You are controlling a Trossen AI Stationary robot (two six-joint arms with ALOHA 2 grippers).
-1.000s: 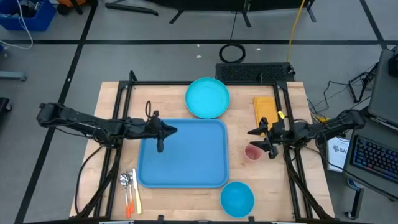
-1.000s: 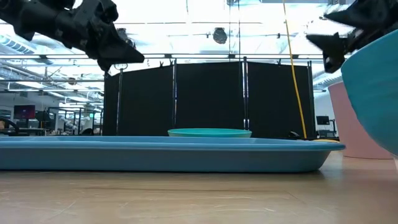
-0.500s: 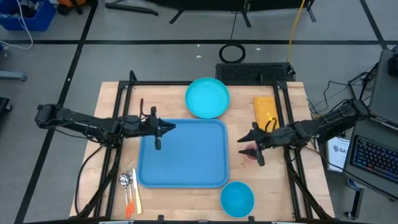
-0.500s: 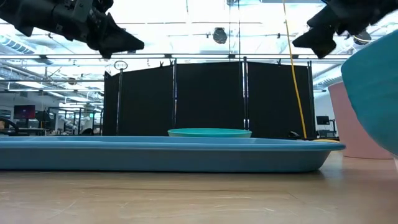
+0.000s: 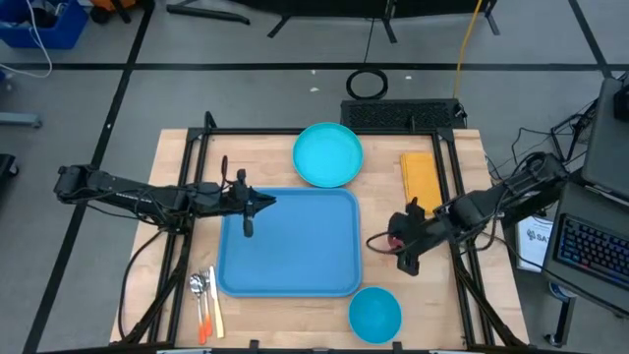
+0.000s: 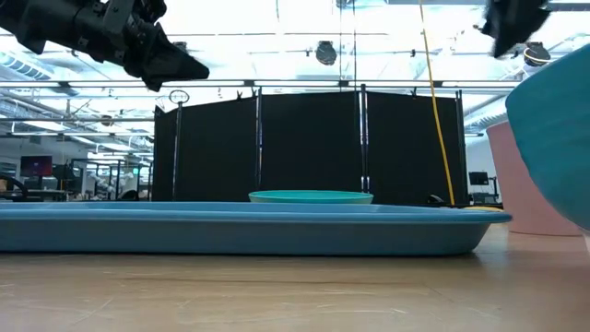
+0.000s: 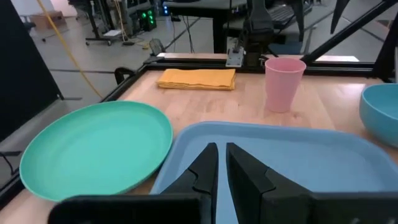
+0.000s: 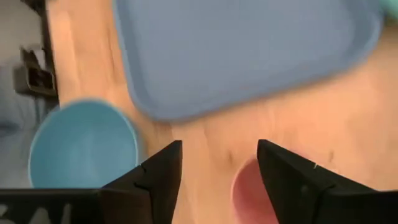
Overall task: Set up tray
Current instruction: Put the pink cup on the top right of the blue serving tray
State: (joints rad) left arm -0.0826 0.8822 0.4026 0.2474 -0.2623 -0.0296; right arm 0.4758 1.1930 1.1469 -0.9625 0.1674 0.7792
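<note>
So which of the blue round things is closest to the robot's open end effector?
The small blue bowl, at the table's front edge just beyond the tray's corner. The right end effector hangs close by it over the pink cup, while the cyan plate lies farther off, behind the tray.

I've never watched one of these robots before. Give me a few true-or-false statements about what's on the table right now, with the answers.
1. The blue tray has nothing lying on it. True.
2. The pink cup stands on the tray. False: it stands on the bare wood beside the tray, under the right gripper.
3. The right gripper's fingers are spread apart above the cup. True.
4. The cyan plate sits on the tray. False: it sits on the table just beyond the tray's far edge.
5. The left gripper holds the cutlery. False: it hangs nearly shut and empty over the tray; the cutlery lies on the table.
</note>
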